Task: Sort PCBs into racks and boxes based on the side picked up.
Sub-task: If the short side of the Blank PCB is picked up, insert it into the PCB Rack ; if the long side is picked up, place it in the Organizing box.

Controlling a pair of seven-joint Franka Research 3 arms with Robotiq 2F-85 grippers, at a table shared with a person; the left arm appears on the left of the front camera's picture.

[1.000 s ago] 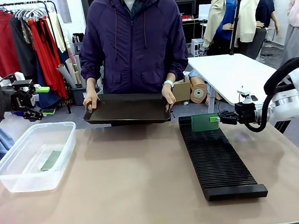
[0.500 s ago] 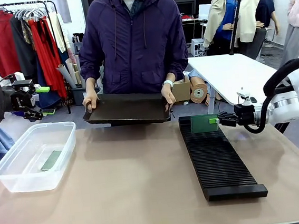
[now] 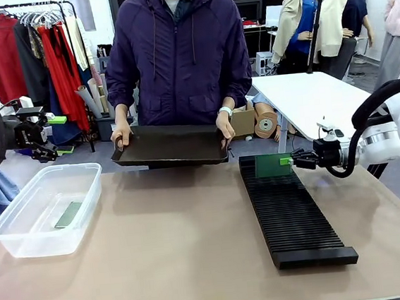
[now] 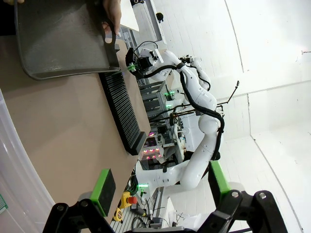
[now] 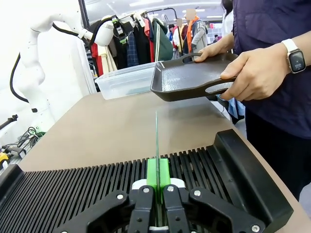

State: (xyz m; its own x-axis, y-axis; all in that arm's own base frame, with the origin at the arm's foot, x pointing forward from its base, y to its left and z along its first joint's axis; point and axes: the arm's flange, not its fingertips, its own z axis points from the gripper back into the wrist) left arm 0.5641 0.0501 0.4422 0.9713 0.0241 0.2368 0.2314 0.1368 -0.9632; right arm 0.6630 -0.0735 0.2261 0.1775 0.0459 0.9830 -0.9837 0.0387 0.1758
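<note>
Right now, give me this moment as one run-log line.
right claw: shut on board, edge-down at rack far end | left claw: open, empty | tub: one board | person: holding tray

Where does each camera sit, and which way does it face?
Front: between the arms, facing the person across the table; both arms, rack, tub.
Left wrist: behind the open left pincer, looking across the table at the right arm.
Right wrist: behind the right pincer, shut on an upright PCB over the rack.
All three share the person's tray.
</note>
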